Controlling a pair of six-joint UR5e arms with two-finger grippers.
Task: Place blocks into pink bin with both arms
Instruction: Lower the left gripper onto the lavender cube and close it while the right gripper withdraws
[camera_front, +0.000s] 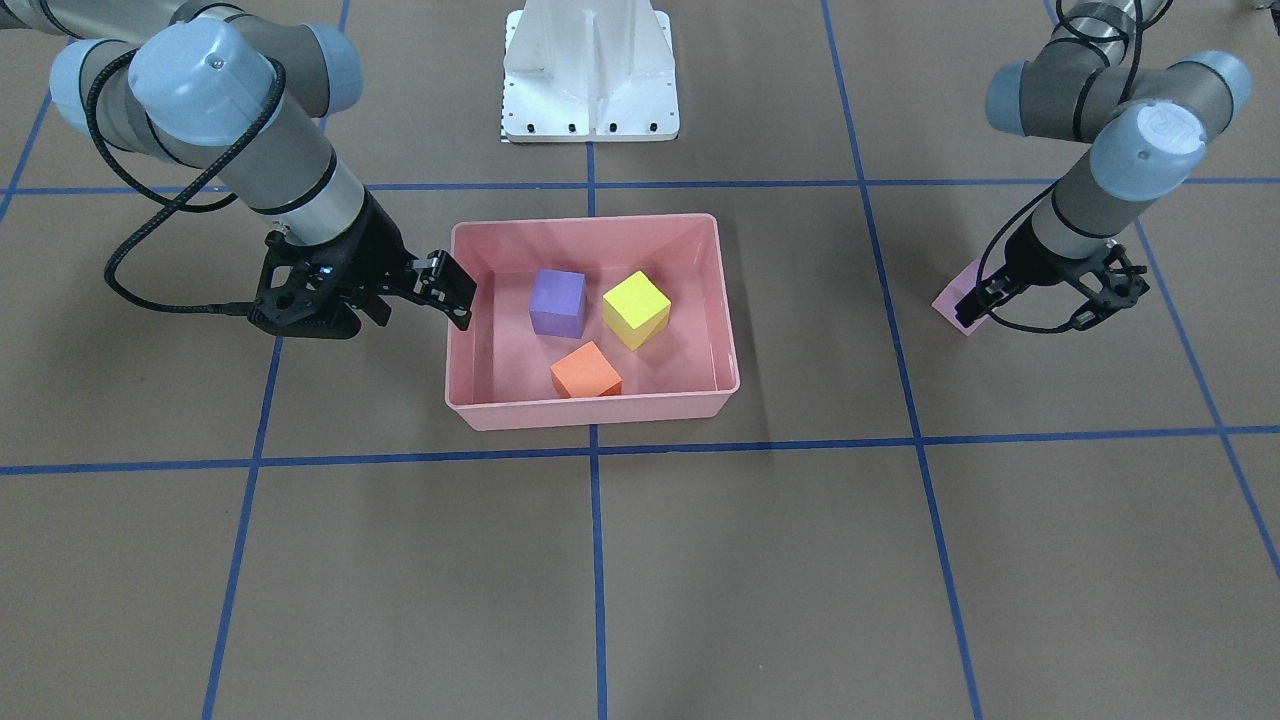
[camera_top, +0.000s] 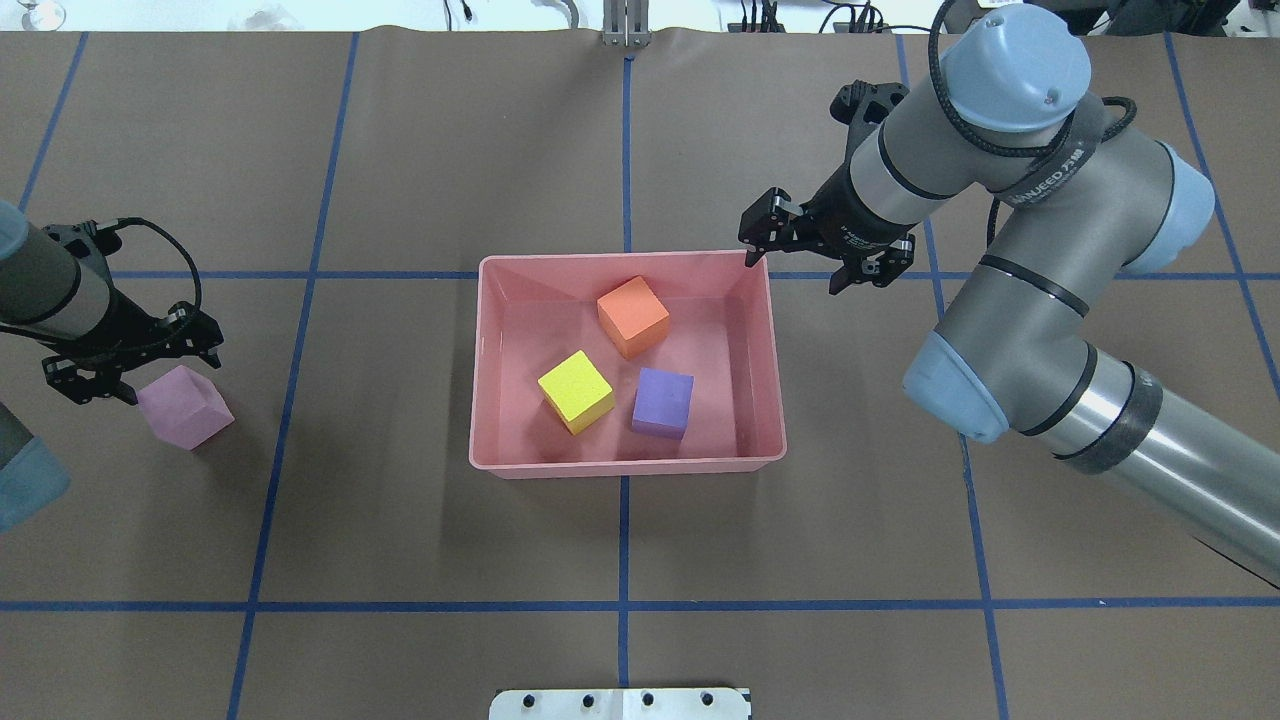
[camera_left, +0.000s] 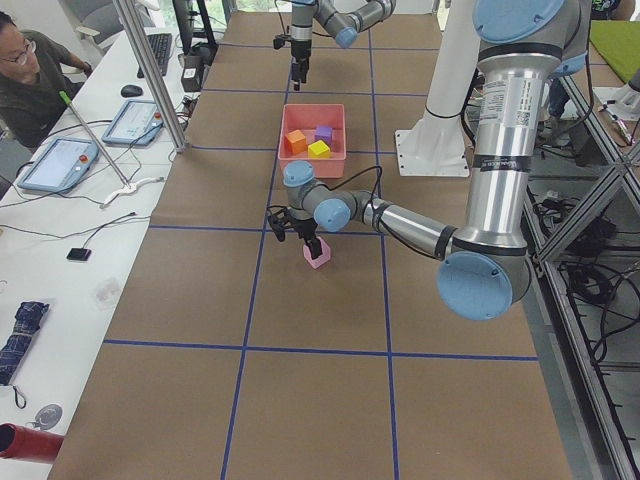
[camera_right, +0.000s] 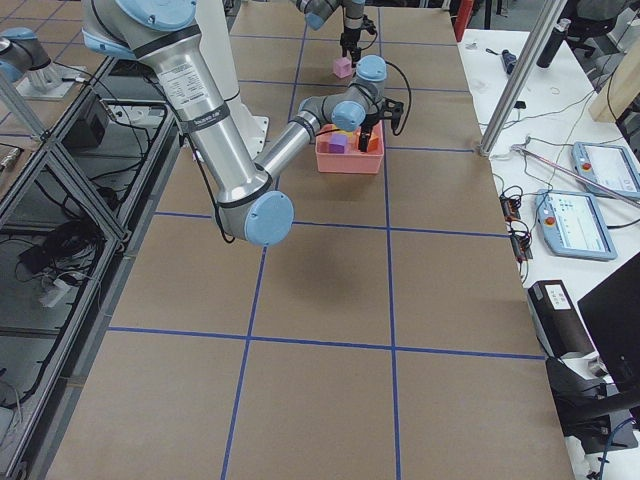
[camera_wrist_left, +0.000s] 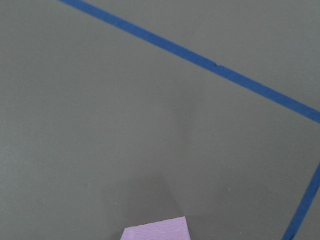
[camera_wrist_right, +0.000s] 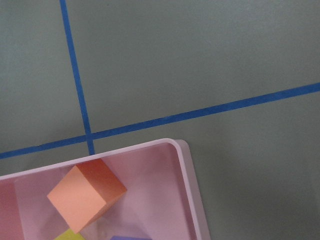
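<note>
Three of the four blocks lie inside the pink bin (camera_top: 627, 464): the orange block (camera_top: 632, 315) toward its far side, the yellow block (camera_top: 575, 392) and the purple block (camera_top: 663, 402) side by side nearer the robot, none touching another. One pale pink-lilac block (camera_top: 185, 407) rests on the table (camera_top: 400, 520), well apart from the bin, on the robot's left.

That last block looks like the step in hand. The left gripper (camera_top: 95, 382) hangs just beside and over it with its jaws apart and nothing clamped. The right gripper (camera_top: 795, 262) sits at the bin's far right corner, above the rim, jaws likewise spread and empty; its part seems done.

Next, I judge, the left gripper must settle so that its fingers stand either side of the block, come together on the foam without tipping it, lift, carry it across to the bin and let go over a bare patch of floor. The right gripper should keep off the rim meanwhile.

Whether the left fingers already flank the block or stand to one side of it cannot be told: the front-facing view hides most of the block behind the gripper, the left wrist view shows only a sliver of it at the bottom edge, and neither wrist view shows any finger. Both side views are too small to settle it, and the overhead view cuts the left arm off at its edge.
</note>
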